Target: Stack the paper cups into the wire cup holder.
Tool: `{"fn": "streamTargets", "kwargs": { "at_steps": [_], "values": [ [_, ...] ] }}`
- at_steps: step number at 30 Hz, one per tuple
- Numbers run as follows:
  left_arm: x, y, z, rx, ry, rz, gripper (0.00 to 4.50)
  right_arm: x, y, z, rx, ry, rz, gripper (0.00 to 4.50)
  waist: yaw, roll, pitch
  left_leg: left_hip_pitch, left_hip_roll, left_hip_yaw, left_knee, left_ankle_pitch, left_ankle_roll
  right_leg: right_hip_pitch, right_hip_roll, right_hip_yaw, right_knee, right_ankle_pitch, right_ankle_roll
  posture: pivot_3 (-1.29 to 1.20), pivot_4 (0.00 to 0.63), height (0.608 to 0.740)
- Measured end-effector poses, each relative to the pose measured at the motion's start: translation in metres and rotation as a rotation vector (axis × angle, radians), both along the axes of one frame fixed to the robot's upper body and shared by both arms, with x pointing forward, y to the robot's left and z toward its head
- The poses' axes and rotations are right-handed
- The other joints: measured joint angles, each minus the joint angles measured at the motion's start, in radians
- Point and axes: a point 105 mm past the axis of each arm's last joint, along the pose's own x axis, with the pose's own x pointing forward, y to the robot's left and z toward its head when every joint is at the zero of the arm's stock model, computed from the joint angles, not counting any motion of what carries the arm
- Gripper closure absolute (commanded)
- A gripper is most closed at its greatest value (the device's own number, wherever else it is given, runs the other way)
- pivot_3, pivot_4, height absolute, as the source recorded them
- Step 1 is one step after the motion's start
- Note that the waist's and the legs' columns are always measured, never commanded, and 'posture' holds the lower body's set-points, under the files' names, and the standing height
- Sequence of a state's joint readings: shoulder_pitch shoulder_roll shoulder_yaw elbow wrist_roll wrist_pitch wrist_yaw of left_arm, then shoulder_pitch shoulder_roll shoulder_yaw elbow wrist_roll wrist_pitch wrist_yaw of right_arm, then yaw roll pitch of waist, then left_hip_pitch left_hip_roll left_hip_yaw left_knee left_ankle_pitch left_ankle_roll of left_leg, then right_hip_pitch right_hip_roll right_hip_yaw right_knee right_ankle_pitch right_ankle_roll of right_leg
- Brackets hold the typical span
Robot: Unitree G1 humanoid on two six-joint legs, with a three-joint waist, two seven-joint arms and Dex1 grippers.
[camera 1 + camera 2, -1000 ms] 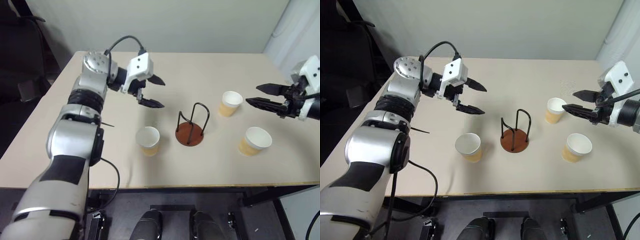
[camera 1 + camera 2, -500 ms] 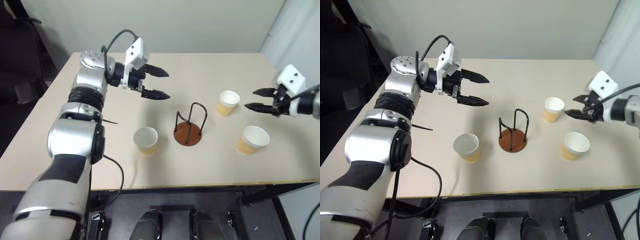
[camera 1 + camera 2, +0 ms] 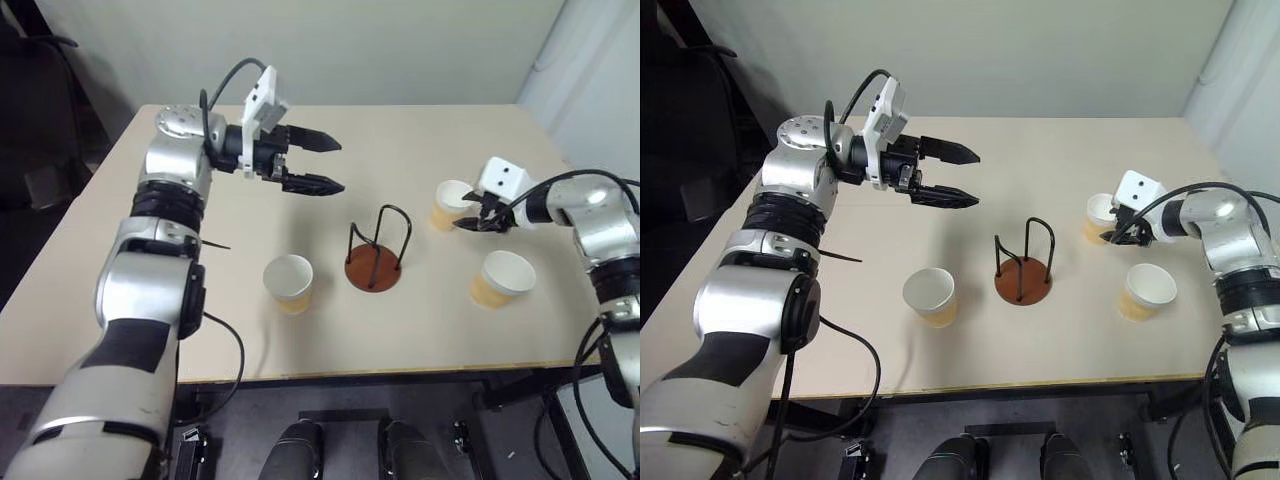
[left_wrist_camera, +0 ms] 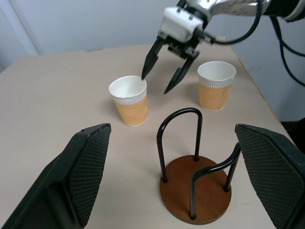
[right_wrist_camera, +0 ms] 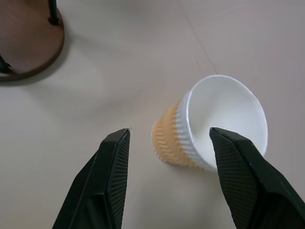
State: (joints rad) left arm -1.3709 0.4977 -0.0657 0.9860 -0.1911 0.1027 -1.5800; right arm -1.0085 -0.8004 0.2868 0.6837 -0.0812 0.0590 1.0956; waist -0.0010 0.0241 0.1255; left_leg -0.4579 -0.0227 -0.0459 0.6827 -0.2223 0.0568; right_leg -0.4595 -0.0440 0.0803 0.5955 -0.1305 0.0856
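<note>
Camera layout: two head views, two wrist views

The head pair looks steeply down on the table (image 3: 420, 330). The left wrist camera, near the wire stand (image 4: 195, 191), faces the right gripper (image 4: 158, 82); the right wrist camera hangs close above one cup (image 5: 214, 129), sharing the stand's base.

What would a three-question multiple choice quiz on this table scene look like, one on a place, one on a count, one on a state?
1. Where is the right tool?
A. at the far right cup
B. above the wire cup holder
C. at the left cup

2. How many paper cups stand on the table?
A. two
B. three
C. four

3. The wire cup holder is:
A. full
B. toppled
C. empty

Answers:
1 A, its open fingers are beside the far right cup.
2 B, also the left cup and the near right cup.
3 C, upright, nothing inside.
</note>
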Motion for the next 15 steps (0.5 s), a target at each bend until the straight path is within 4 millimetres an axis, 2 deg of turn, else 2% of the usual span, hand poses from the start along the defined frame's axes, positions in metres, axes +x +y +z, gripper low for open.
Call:
{"fn": "streamTargets", "kwargs": {
  "at_steps": [4,13,15],
  "values": [
    [-0.003,-0.001,0.001,0.007,-0.005,-0.011,0.04,0.005,0.003,-0.006,-0.044,0.0,0.022,1.84,0.0,0.0,0.0,0.0,-0.001,0.001,0.0,0.0,0.0,0.0,0.0,0.0,0.0,-0.002,-0.004,0.0,0.15,0.74],
    [-0.01,0.002,-0.005,-0.003,0.036,-0.033,0.04,0.009,-0.008,-0.023,-0.182,0.033,0.031,1.84,-0.002,0.0,0.0,0.001,0.0,-0.001,-0.001,0.0,0.0,0.001,-0.001,-0.001,0.0,-0.003,-0.007,0.0,0.15,0.74],
    [-0.016,0.003,-0.011,0.009,0.064,-0.053,0.0,0.01,-0.006,-0.026,-0.205,0.039,0.045,2.23,-0.003,0.0,0.0,0.001,0.0,0.0,-0.001,0.0,0.0,0.001,-0.001,-0.001,0.001,-0.003,-0.007,0.0,0.15,0.74]
  ]
}}
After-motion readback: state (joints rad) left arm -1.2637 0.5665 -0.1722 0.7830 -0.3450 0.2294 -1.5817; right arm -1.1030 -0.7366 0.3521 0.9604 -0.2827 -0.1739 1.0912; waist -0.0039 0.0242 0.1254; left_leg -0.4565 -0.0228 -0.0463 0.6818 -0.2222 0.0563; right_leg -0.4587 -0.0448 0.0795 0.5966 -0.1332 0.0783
